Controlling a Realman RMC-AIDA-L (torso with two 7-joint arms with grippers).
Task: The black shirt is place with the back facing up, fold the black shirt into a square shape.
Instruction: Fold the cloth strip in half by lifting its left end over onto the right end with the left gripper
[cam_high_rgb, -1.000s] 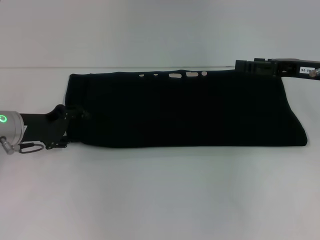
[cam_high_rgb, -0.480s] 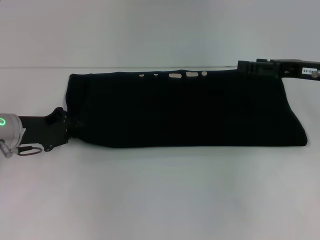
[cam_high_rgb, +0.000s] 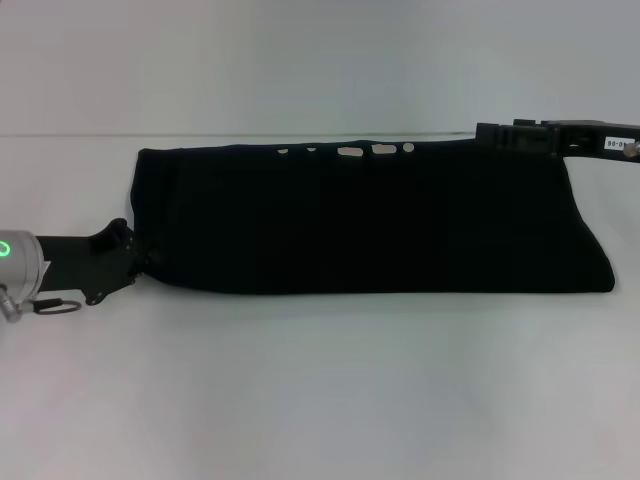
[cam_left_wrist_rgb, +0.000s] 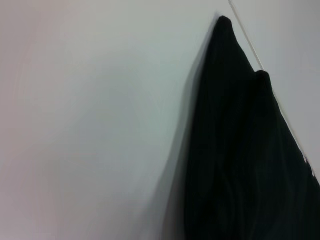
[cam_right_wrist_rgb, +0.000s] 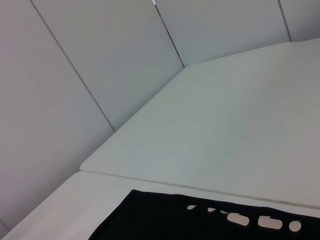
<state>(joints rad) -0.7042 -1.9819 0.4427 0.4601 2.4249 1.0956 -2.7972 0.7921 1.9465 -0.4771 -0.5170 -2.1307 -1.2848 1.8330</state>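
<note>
The left gripper (cam_high_rgb: 140, 262) sits low at the shirt's near left corner, its black body running back to a silver wrist with a green ring light, and its tips meet the dark cloth so closely that whether they are spread or pinching the edge cannot be told from the head view; its own wrist view shows only fabric and tabletop, no fingers. Just beyond those tips lies the black shirt (cam_high_rgb: 370, 220), folded into a long band that stretches away from the left gripper across the white table (cam_high_rgb: 320, 390), with the near edge a smooth rounded fold and the far edge carrying a row of small pale marks (cam_high_rgb: 365, 150). In the left wrist view the shirt (cam_left_wrist_rgb: 240, 160) appears as layered cloth ending in two stacked corners, which suggests the gripper is placed at that end to take all layers together. The right gripper (cam_high_rgb: 490, 133) is at the opposite, far corner of the band, level with the far edge and well above the cloth; its finger state cannot be told either, and its wrist view looks over the marked edge of the shirt (cam_right_wrist_rgb: 200, 220) toward the wall. The two grippers stand at diagonal corners.
</note>
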